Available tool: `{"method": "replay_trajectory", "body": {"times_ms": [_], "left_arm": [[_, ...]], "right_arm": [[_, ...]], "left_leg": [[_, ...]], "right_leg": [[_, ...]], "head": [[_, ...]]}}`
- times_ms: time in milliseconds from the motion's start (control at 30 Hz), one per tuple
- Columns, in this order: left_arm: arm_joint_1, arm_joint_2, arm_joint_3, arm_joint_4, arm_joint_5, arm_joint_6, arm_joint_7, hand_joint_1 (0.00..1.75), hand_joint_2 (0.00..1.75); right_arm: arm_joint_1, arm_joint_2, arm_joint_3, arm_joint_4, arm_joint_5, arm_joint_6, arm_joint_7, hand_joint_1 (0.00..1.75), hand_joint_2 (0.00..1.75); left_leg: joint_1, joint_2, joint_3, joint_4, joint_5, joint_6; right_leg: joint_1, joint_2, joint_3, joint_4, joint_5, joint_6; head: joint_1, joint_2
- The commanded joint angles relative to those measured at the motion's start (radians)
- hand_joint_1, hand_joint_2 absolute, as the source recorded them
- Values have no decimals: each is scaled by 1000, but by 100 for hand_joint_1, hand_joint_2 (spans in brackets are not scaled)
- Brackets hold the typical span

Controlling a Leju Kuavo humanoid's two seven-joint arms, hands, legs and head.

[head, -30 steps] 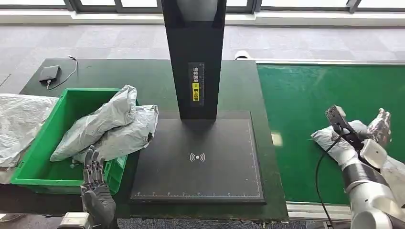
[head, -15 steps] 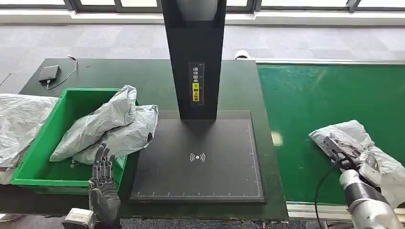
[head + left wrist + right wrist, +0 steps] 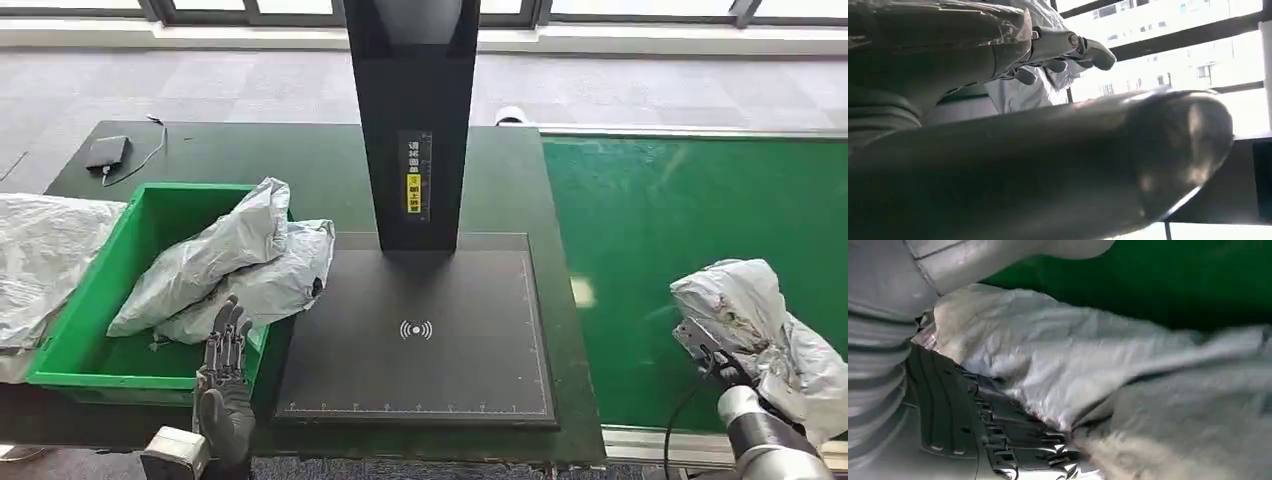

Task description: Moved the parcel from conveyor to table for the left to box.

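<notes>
Green conveyor [image 3: 650, 220], right hand [image 3: 745, 345] now gripping parcel [image 3: 745, 300], not yet lifted

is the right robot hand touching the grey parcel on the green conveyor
Touching. In the right wrist view the right robot hand has its dark fingers pressed into the crumpled grey parcel; the head view shows the parcel bunched against it.

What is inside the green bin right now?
Two grey parcel bags lie in the green bin, spilling over its right rim. Part of the bin floor shows near the front; whatever lies beneath the bags is covered.
</notes>
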Motion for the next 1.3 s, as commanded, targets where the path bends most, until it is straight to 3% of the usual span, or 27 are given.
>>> {"method": "replay_trajectory", "body": {"times_ms": [33,300,433,567,633,700,800,933,1000,1033,1133,1267,1300], "left_arm": [[-2,-79,113,-25,-38,-22,19,0,0],[-6,-81,126,-16,-40,-24,27,0,0],[-1,-82,128,-15,-31,-12,28,0,0],[2,-82,127,-15,-31,-11,28,0,0],[2,-82,127,-16,-31,-10,28,0,0],[9,-84,124,-14,-28,8,25,0,0],[24,-85,122,-11,-18,26,8,0,0],[23,-88,105,14,-18,59,-15,0,0],[16,-87,101,19,-17,69,-18,0,0],[16,-87,101,19,-17,69,-18,0,0],[8,-81,94,22,-5,84,-23,0,0],[5,-77,91,23,1,88,-25,0,0],[4,-76,91,22,6,90,-27,0,0]], "right_arm": [[69,117,-87,-12,19,-1,-39,175,175],[-1,130,-79,-13,31,25,-7,175,175],[-71,133,-106,-11,19,-115,-60,175,175],[-84,130,-106,-10,21,-104,-59,175,175],[-79,130,-107,-10,21,-108,-60,175,175],[-107,132,-151,-11,-26,-178,-190,175,175],[-154,129,-201,-21,-94,-222,-299,175,175],[-179,147,-324,-66,-364,-303,-628,175,175],[-172,155,-347,-85,-442,-311,-728,175,175],[-172,155,-347,-85,-442,-311,-728,175,175],[-158,177,-348,-133,-606,-326,-915,175,175],[-145,196,-306,-178,-666,-327,-957,175,175],[-97,224,-188,-307,-778,-283,-963,175,175]], "left_leg": [[2,3,4,-3,0,-2],[2,5,4,-1,-1,-1],[2,9,6,-1,-1,-1],[1,10,5,-1,-1,-1],[1,10,-3,-1,-2,-3],[1,9,-2,-2,-1,-3],[0,14,4,-1,-1,-2],[-1,14,2,-1,-1,-3],[-1,11,2,-2,0,-3],[0,10,1,-1,0,-2],[0,9,2,-2,0,-3],[0,8,1,-2,0,-2],[0,8,0,-1,0,-2]], "right_leg": [[2,3,3,-4,1,-2],[2,4,4,-2,0,-1],[2,7,4,-2,1,-2],[1,9,3,0,2,-2],[2,10,3,-1,2,-2],[2,8,1,-2,2,-2],[0,13,-1,0,2,-3],[-1,14,-3,1,2,-3],[0,11,-3,0,2,-3],[0,9,-3,0,2,-2],[0,8,-2,-1,2,-3],[0,7,-3,0,2,-3],[0,7,-3,0,2,-2]], "head": [[0,0],[0,0],[0,0],[0,0],[0,0],[0,0],[0,0],[0,0],[0,0],[0,0],[0,0],[0,0],[0,0]]}}
